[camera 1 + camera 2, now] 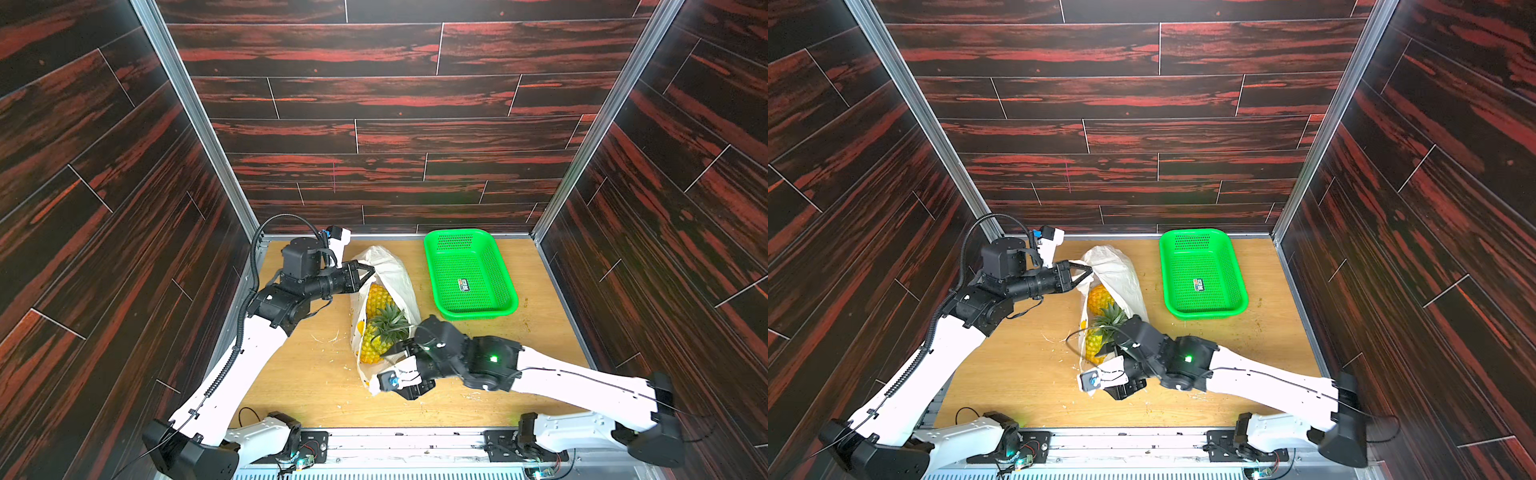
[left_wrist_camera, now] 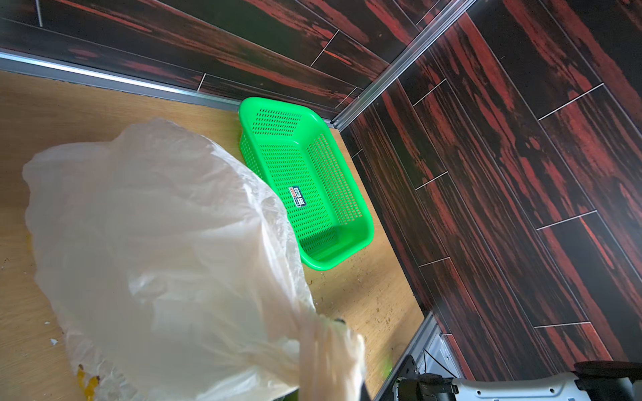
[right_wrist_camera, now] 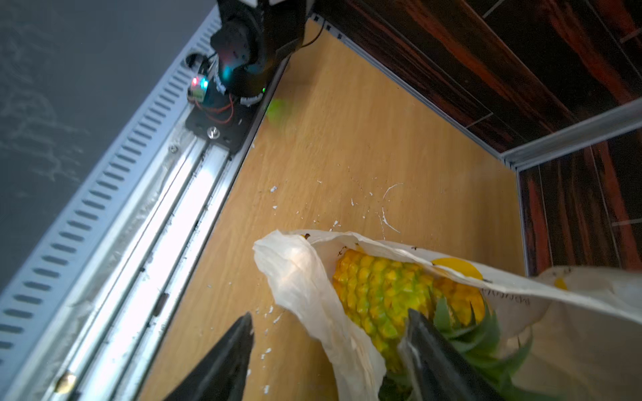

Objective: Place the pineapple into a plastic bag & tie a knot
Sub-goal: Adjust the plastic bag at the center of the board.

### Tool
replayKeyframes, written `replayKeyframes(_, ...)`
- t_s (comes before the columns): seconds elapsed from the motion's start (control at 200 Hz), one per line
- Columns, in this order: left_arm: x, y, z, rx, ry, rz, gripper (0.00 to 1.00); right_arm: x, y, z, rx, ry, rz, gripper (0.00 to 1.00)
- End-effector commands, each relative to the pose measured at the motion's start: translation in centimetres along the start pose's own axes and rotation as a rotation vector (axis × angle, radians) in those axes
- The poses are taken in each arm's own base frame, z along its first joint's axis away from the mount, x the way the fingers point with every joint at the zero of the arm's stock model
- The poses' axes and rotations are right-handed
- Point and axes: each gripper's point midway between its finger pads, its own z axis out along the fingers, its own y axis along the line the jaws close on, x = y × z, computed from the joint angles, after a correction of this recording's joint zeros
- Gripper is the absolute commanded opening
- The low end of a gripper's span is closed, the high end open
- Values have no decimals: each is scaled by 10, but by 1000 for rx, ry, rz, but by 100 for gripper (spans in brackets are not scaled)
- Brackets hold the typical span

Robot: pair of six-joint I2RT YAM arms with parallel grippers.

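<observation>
The plastic bag [image 1: 395, 270] lay lengthwise between the table's [image 1: 540, 374] far and near edges, left gripper [image 1: 368, 271] clamped on its far end, right gripper [image 3: 330, 314], jaws apart, astride its near rim.

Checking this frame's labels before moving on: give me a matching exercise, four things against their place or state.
Things:
1. plastic bag
2. pineapple
3. green mesh basket
4. right gripper

Places or states:
A. jaws open at the bag's mouth
B. standing on the table, to the bag's right
C. rim pinched by the shut left gripper
D. lying inside the bag

Pairs: 1-C, 2-D, 3-B, 4-A
</observation>
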Motion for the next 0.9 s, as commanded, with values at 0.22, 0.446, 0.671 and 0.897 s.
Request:
replayKeyframes(0.22, -24, -22, -9, 61, -76, 73, 0, 4, 7, 43, -45, -22, -202, 37)
replayKeyframes(0.446, -26, -20, -16, 27, -95, 98, 0, -22, -14, 7, 98, -144, -44, 0)
replayKeyframes(0.671, -60, -19, -31, -59, -241, 90, 0, -51, -88, -86, 454, -315, 152, 0)
replayKeyframes(0.897, -81, -50, -36, 38, -271, 119, 0, -53, -180, -182, 787, -473, 270, 0)
